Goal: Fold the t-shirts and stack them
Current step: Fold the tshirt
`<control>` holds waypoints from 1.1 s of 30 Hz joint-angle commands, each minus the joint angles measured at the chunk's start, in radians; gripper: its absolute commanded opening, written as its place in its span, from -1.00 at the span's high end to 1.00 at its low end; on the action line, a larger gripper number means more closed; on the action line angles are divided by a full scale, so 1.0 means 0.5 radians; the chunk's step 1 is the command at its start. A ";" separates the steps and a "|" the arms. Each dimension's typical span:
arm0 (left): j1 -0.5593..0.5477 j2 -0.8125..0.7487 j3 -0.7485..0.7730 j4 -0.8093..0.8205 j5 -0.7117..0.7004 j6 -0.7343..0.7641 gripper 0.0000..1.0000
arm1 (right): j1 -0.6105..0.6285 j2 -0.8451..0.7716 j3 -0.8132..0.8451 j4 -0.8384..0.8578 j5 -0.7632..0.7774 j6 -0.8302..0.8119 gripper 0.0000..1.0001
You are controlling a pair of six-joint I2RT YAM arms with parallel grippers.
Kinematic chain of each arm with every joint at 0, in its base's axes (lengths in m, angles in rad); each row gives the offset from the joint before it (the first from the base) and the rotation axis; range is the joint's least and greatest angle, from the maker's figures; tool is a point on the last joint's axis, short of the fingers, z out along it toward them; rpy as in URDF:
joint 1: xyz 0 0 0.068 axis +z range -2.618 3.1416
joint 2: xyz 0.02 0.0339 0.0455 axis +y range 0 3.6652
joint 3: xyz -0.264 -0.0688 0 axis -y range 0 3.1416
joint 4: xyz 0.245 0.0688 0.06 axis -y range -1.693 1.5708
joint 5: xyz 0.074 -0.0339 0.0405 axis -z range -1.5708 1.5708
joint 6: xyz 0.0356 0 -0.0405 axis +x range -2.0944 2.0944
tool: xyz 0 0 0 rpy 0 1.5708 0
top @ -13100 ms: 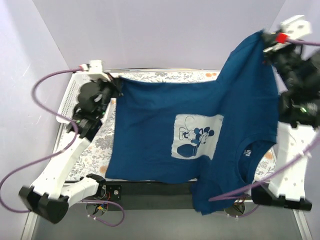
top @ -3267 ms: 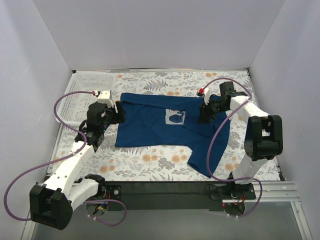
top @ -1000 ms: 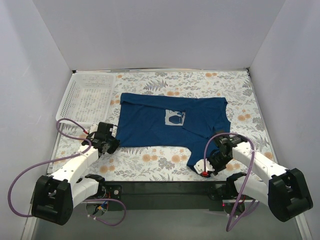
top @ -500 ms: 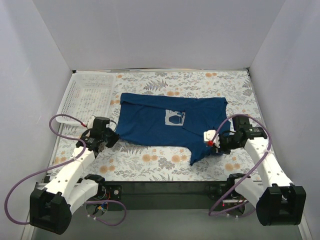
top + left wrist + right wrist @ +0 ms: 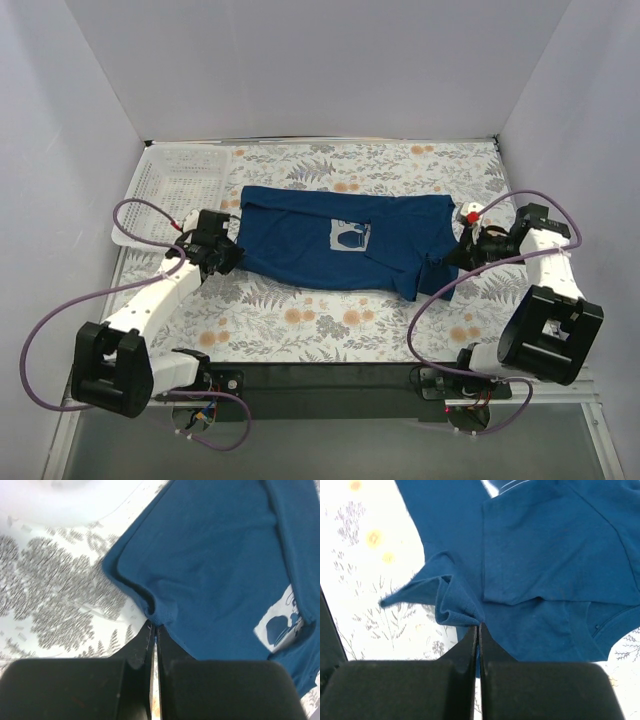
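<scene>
A dark blue t-shirt (image 5: 330, 240) with a white and blue print (image 5: 346, 237) lies partly folded on the flowered table. My left gripper (image 5: 228, 256) is shut on the shirt's lower left hem corner; the wrist view shows the fabric (image 5: 210, 565) bunched at the tips of the left gripper (image 5: 153, 626). My right gripper (image 5: 452, 262) is shut on a bunched fold at the shirt's right side; the right wrist view shows the cloth (image 5: 535, 560) pinched at the tips of the right gripper (image 5: 479, 624), with a flap (image 5: 415, 592) trailing left.
A white mesh basket (image 5: 172, 190) stands at the back left of the table. White walls close in the back and both sides. Purple cables (image 5: 130, 225) loop from both arms. The black front rail (image 5: 320, 375) runs along the near edge.
Both grippers have moved away from the near edge, each dragging its part of the shirt. The right one pulled the hanging lower right flap up and to the right; the shirt now lies more compact.
</scene>
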State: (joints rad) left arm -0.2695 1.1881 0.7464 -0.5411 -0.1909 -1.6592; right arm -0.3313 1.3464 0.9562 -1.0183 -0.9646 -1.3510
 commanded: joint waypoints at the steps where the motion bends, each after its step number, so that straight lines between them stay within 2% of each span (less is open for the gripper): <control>1: 0.011 0.127 0.182 0.110 -0.091 0.088 1.00 | -0.089 0.120 0.161 -0.037 -0.261 0.149 0.97; 14: 0.051 0.627 0.587 0.223 -0.140 0.241 1.00 | -0.132 0.455 0.474 0.042 -0.332 0.404 0.97; 22: 0.060 0.946 0.863 0.236 -0.235 0.358 1.00 | -0.135 0.617 0.643 0.125 -0.231 0.631 0.97; 33: 0.070 1.057 0.986 0.232 -0.419 0.444 1.00 | 0.024 0.860 0.821 0.174 -0.178 0.815 0.97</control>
State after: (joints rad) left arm -0.2440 1.7149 1.1980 -0.4366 -0.3222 -1.4689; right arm -0.3374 1.7565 1.3102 -0.9455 -1.0439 -0.9871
